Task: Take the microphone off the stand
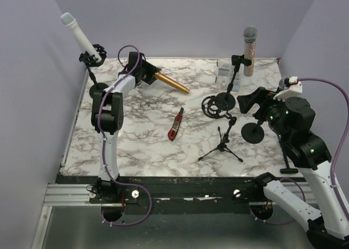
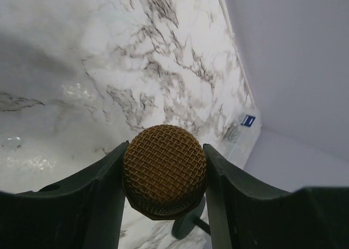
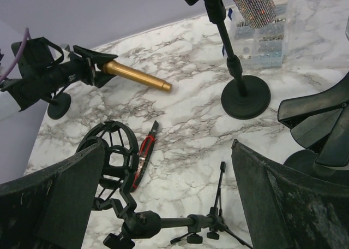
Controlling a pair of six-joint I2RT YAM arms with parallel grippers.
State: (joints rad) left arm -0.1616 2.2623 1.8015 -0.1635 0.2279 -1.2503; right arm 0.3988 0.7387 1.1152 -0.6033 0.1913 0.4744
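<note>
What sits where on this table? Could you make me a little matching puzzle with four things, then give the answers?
Things
1. gold microphone
2. white microphone
3. glittery microphone
4. red utility knife

Places or states
A. lying flat on the marble table, nothing touching it
B. tilted in the clip of a stand at the far left corner
C. gripped by its mesh head in the left end effector
D. upright at the far right of the table

Pairs: 1-C, 2-B, 3-D, 4-A
</note>
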